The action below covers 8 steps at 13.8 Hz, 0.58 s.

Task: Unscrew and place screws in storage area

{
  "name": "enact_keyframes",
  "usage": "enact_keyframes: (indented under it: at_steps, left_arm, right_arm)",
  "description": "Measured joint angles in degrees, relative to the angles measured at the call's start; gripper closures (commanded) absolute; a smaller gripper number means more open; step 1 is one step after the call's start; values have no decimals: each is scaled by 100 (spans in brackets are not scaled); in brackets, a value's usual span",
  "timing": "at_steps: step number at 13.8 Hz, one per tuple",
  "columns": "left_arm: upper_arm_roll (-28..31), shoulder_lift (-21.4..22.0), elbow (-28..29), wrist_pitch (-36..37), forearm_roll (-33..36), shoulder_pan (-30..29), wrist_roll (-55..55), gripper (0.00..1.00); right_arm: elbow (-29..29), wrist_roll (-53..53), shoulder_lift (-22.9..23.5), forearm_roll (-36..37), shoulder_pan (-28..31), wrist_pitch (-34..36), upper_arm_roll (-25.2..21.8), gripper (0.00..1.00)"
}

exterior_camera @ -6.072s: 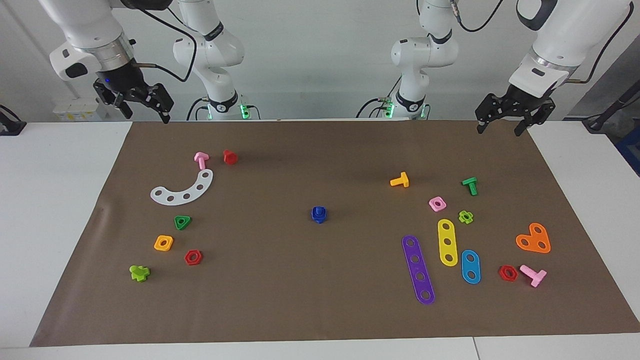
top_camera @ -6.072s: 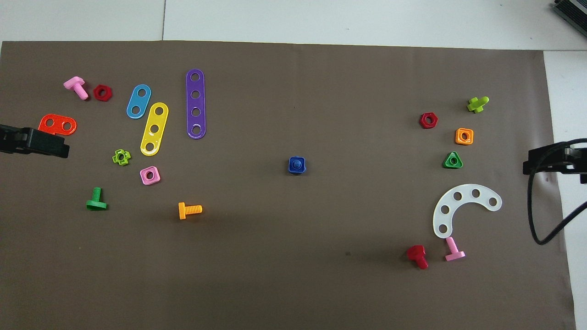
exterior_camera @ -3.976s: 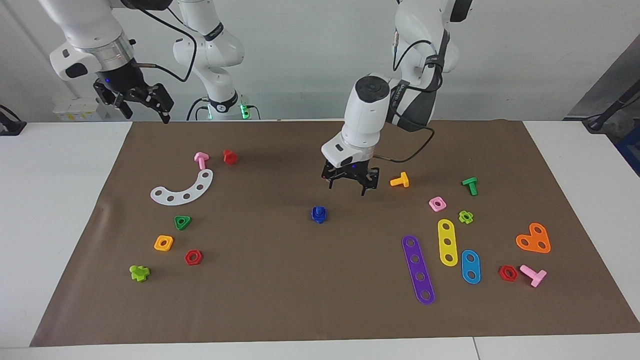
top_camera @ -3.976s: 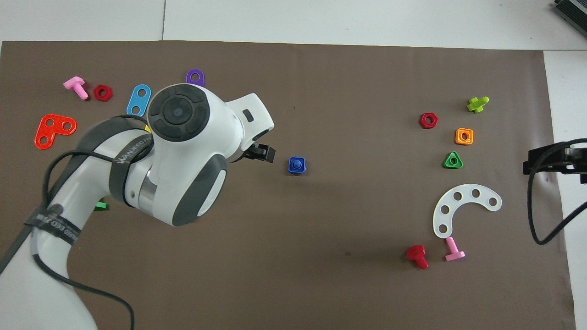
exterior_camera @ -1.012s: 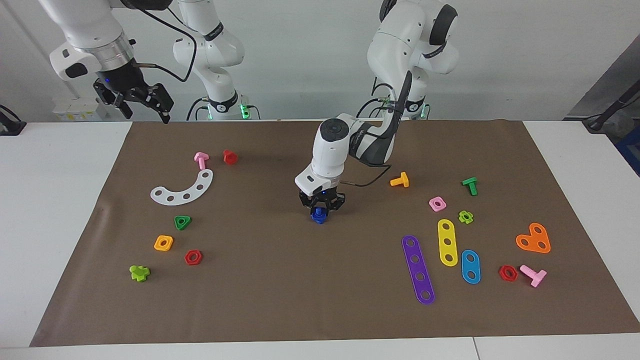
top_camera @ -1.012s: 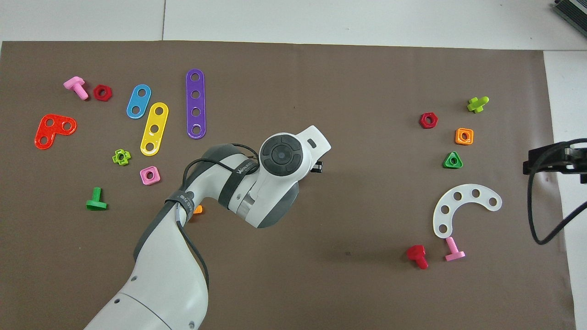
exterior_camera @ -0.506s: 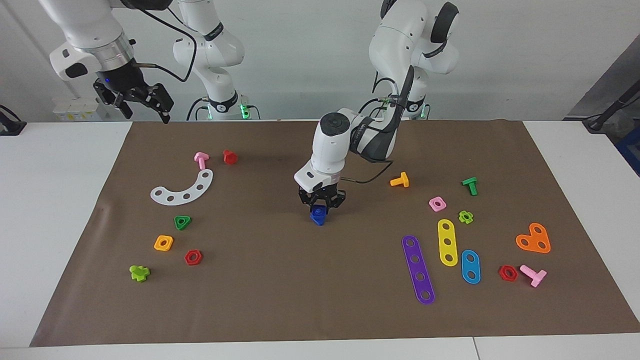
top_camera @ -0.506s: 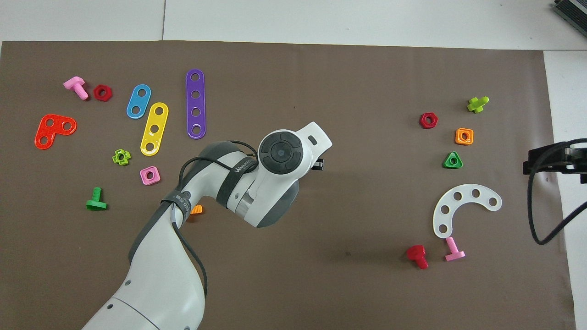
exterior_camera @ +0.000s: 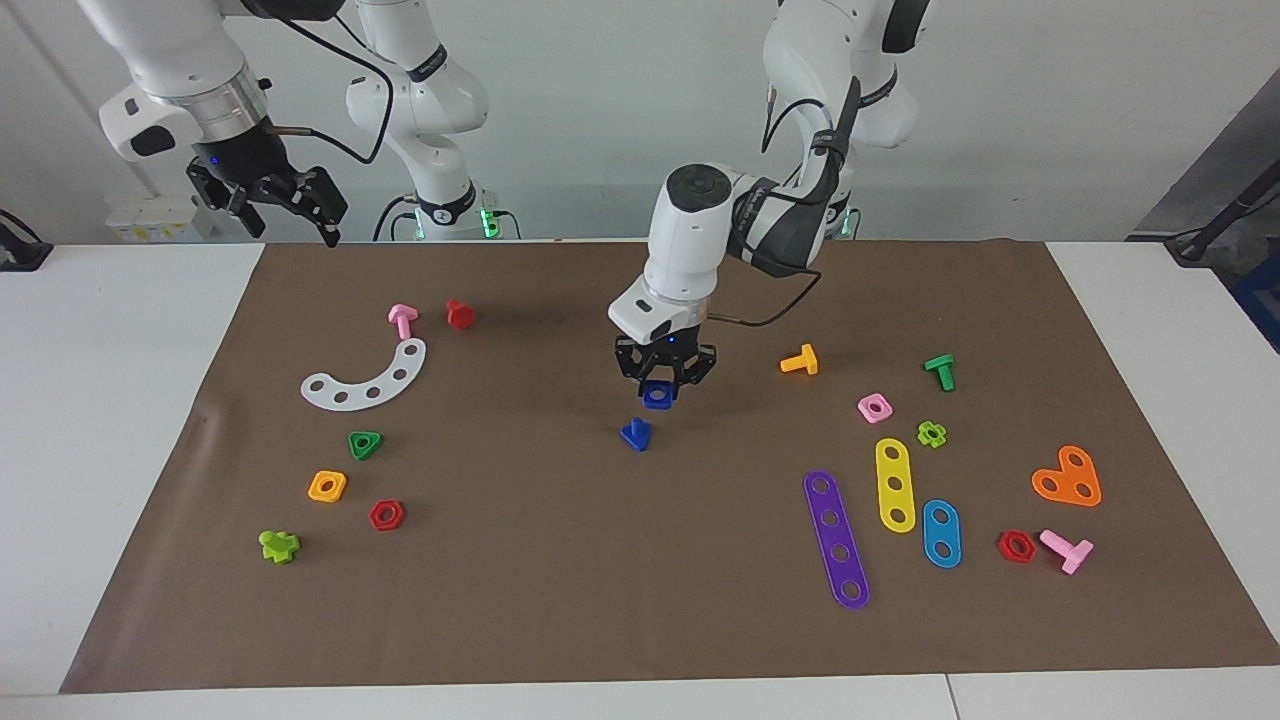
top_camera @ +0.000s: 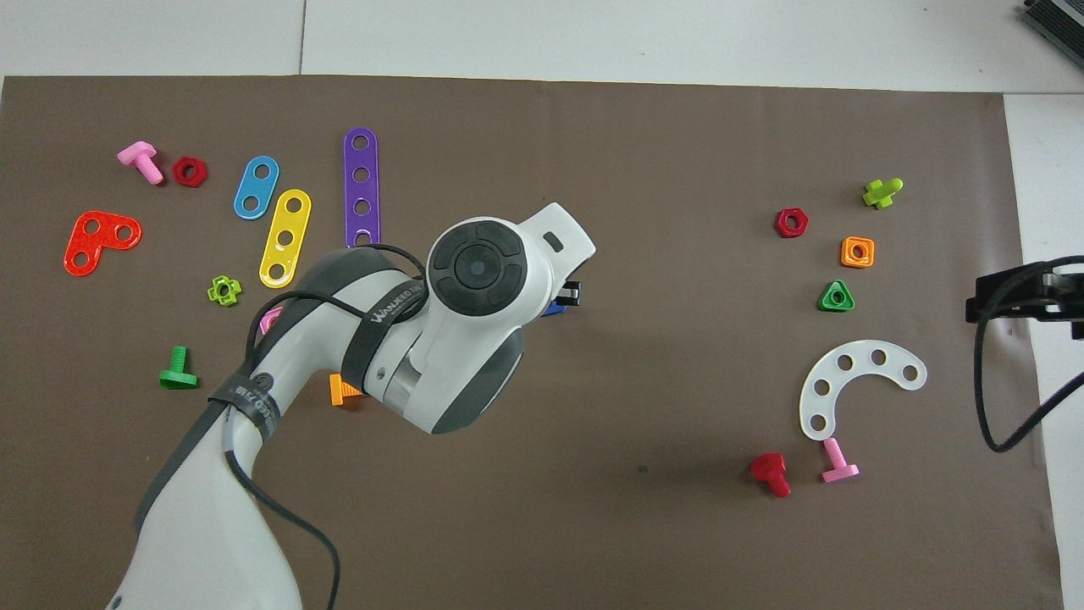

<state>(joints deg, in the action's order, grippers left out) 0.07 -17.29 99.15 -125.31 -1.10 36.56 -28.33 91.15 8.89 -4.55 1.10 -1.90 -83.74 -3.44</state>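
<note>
The dark-blue bolt stands on its triangular head in the middle of the brown mat, stem up. My left gripper is shut on the blue square nut and holds it in the air just over the bolt, apart from it. In the overhead view the left arm hides both except for a blue sliver. The storage area lies toward the right arm's end: white curved strip, green triangular nut, orange square nut, red hex nut. My right gripper waits open above the middle of that end's mat edge.
A pink bolt and a red bolt lie beside the white strip, a lime piece farther out. Toward the left arm's end lie an orange bolt, a pink nut, and purple, yellow and blue strips.
My left gripper came down onto the blue bolt and nut, then rose with the nut alone. The bolt stays on the mat. The right arm has not moved.
</note>
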Motion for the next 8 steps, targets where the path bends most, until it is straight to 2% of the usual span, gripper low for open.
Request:
enact_keyframes:
  at_steps: [4, 8]
  left_arm:
    - [26, 653, 929, 14, 4, -813, 632, 80]
    - [31, 782, 1503, -358, 8, -1959, 1842, 80]
  right_arm:
    - [0, 0, 0, 0, 0, 0, 0, 0]
    - [-3, -12, -2, -10, 11, 0, -29, 0]
